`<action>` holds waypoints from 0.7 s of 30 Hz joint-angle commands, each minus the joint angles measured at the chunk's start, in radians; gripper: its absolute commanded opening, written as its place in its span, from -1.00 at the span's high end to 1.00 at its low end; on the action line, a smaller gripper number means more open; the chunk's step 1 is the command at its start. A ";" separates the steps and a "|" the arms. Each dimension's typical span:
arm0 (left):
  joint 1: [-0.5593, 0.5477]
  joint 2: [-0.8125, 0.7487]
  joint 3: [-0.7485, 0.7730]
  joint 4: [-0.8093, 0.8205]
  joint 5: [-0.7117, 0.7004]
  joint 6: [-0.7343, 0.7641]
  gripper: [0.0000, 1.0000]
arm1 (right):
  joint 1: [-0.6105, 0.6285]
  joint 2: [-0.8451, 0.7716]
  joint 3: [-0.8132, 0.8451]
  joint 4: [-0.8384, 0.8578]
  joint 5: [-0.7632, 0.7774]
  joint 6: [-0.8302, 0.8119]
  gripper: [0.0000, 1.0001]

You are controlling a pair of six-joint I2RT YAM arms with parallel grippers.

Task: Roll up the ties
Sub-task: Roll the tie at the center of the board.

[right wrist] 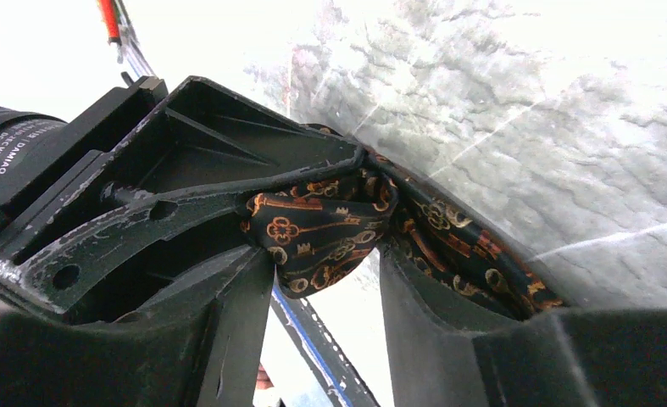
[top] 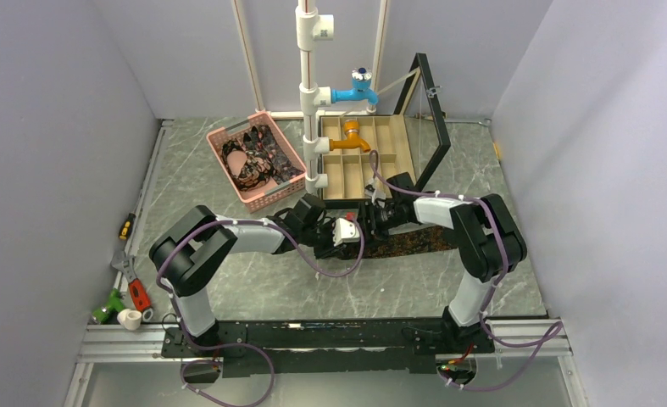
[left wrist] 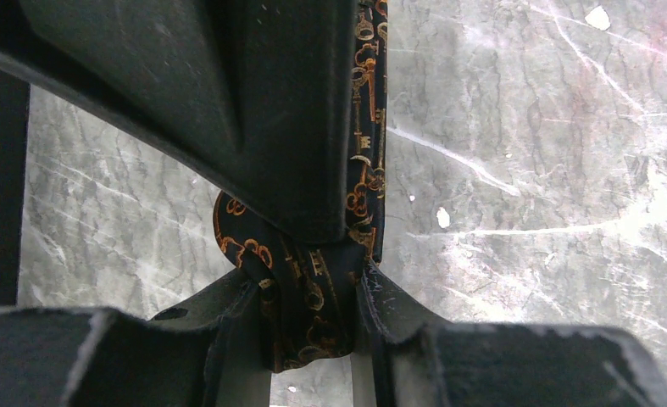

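A dark tie patterned with orange keys [top: 414,242] lies across the table's middle, and its left end is rolled up where the two grippers meet. My left gripper [top: 336,235] is shut on that rolled end [left wrist: 313,305], which fills the gap between its fingers [left wrist: 308,280]. A strip of the tie [left wrist: 366,127] runs away along the marble top. My right gripper [top: 366,222] faces it from the right, its fingertips open around the same fold of fabric [right wrist: 321,229], midpoint [right wrist: 325,254]. More ties [top: 258,157] lie heaped in the pink basket [top: 228,131].
Behind the grippers stands a white pipe post [top: 311,102] with a blue tap and an orange tap. A wooden compartment box [top: 368,157] sits right of it, its framed lid [top: 431,110] raised. Hand tools [top: 130,280] lie along the left edge.
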 commanded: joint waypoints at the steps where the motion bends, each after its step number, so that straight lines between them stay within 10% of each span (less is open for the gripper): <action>1: -0.007 0.043 -0.027 -0.155 -0.076 0.046 0.36 | -0.025 -0.024 0.026 0.039 0.023 0.009 -0.06; 17: -0.007 0.066 -0.005 -0.170 -0.060 0.044 0.35 | -0.025 0.029 0.019 0.055 -0.049 0.001 0.08; 21: -0.007 0.071 -0.001 -0.170 -0.061 0.034 0.33 | -0.023 0.040 0.019 0.018 -0.018 -0.063 0.58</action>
